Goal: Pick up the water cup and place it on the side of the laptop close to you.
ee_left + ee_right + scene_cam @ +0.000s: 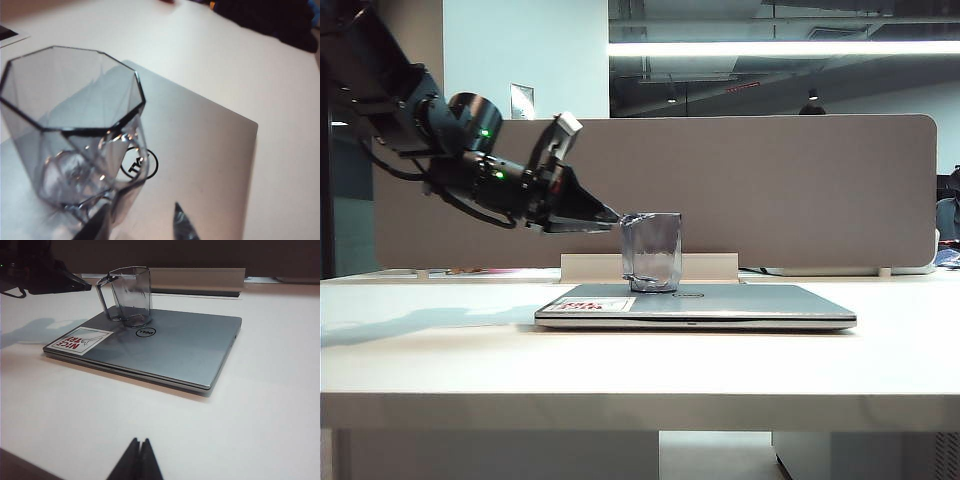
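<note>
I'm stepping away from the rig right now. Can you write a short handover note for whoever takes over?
Left gripper: jaws open, level with the water cup's rim by its handle, not holding it.
Right gripper: shut, empty, low over the table in front of the laptop.
The water cup stands upright on the closed laptop lid, next to the round logo.
Done: nothing visible; the cup is not yet picked up.
Left: grasp the cup, lift it off the lid, set it on the table on the laptop's near side.
</note>
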`<control>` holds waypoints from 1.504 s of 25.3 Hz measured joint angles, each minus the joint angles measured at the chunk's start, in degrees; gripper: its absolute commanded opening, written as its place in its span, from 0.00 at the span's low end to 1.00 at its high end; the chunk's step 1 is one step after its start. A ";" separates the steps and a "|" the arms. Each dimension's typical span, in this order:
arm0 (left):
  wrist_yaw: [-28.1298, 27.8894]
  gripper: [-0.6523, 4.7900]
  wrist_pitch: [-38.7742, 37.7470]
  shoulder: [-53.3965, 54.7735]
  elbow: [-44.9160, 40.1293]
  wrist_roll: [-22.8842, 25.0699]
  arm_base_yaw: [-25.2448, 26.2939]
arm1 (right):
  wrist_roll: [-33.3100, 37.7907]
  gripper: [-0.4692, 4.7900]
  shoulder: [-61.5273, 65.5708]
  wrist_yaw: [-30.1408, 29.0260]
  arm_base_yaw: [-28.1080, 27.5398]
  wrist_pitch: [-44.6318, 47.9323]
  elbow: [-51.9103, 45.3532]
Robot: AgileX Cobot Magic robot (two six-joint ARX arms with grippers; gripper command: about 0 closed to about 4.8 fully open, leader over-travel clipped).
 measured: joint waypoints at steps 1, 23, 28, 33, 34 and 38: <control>-1.27 0.40 0.46 0.52 0.11 0.00 -0.72 | 0.00 0.09 0.00 0.00 0.00 0.00 0.00; -8.17 0.39 2.51 2.95 0.11 0.00 -5.09 | 0.00 0.09 0.00 -0.04 0.00 0.00 0.00; -8.39 0.27 5.35 3.02 0.11 0.00 -7.08 | 0.00 0.09 0.00 -0.04 0.00 0.00 0.00; -10.56 0.21 5.97 3.06 0.11 0.00 -7.85 | 0.00 0.09 0.00 -0.04 0.00 0.00 0.00; -10.64 0.21 6.14 3.06 0.11 0.00 -7.98 | 0.00 0.09 0.00 -0.04 0.00 0.00 0.00; -10.80 0.21 7.17 3.10 0.15 0.02 -8.46 | 0.00 0.09 0.00 -0.04 0.00 0.00 0.00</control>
